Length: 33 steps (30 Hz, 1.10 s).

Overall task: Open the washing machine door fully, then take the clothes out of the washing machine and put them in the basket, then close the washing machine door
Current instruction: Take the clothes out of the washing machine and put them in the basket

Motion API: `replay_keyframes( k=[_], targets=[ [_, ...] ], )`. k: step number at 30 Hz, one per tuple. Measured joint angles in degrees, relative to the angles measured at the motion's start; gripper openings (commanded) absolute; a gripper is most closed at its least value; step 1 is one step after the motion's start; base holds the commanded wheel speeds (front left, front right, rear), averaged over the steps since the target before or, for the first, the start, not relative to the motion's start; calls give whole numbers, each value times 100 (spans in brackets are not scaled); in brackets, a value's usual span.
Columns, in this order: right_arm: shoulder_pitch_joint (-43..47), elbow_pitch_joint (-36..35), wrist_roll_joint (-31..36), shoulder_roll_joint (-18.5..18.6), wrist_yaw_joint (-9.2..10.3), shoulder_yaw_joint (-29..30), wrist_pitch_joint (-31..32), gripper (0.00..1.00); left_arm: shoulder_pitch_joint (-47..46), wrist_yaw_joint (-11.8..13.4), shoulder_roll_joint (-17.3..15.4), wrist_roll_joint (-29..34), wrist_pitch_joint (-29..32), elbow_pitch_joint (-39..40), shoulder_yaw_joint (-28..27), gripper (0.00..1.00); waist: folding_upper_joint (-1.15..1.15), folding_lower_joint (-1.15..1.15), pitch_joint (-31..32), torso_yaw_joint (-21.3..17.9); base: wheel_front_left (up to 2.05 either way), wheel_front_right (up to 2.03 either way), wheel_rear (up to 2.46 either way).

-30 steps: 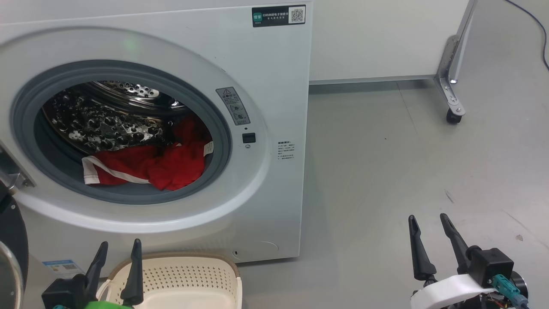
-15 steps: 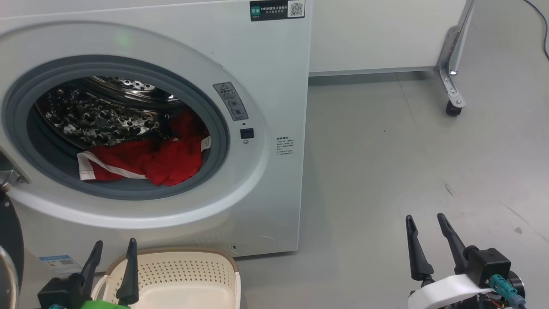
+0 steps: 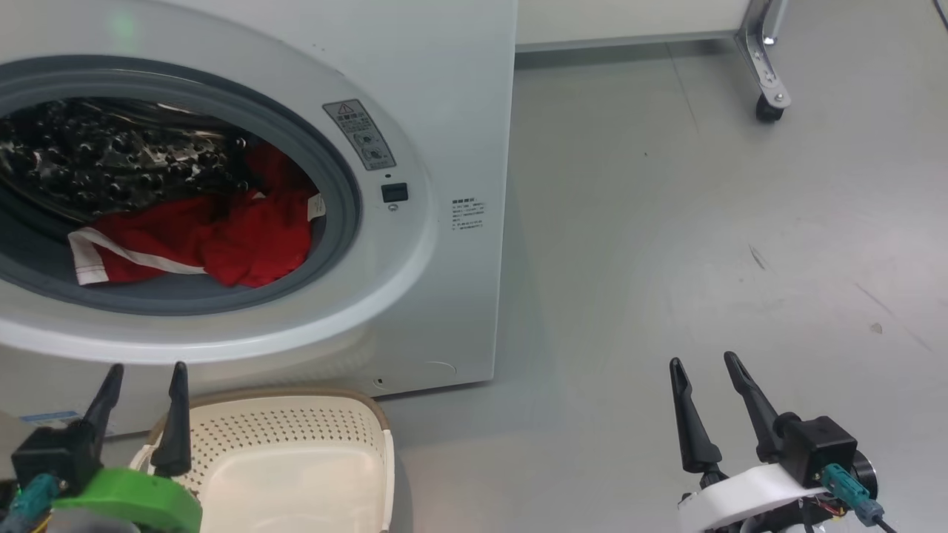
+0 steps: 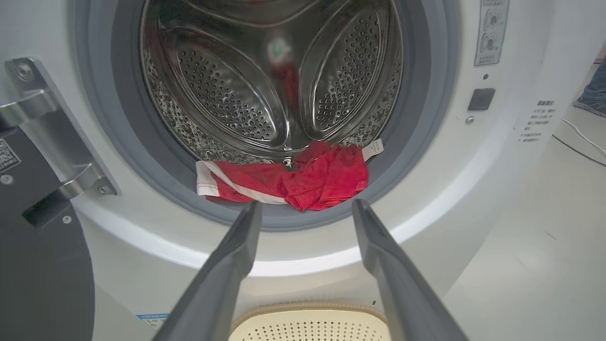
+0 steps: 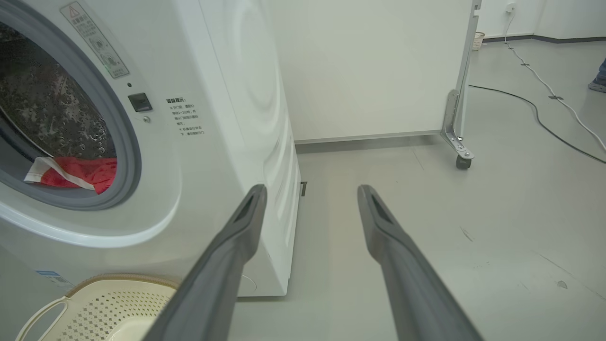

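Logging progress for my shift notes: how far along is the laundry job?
Done: the washing machine door stands open. In hand: nothing; the left pincer and right pincer are open and empty. Left: the clothes lie in the drum, to be moved to the basket, then the door shut.

Head: I look down from above. Left wrist: near, straight into big white front-loading washing machine (image 4: pixel 473 189). Right wrist: obliquely past it. All share its opening.

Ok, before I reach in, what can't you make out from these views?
Washing machine door: left wrist view, cut off by the left edge; how far open, unclear.
Basket: head view, near end cut by the bottom edge.
Clothes: head view, folds hide whether it is one piece.
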<state>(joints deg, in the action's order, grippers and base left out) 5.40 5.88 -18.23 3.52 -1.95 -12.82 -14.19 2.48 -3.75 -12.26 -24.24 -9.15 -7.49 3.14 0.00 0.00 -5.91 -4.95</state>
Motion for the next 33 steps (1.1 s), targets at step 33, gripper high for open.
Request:
replay_keyframes(
  k=[33],
  targets=[
    [-978,-186,-350,-93,67,-681,-26,100,-2926,475,-1807,641,2331,-1449,-505,100,0,0,-2010,-1595,0,0,0]
  ],
)
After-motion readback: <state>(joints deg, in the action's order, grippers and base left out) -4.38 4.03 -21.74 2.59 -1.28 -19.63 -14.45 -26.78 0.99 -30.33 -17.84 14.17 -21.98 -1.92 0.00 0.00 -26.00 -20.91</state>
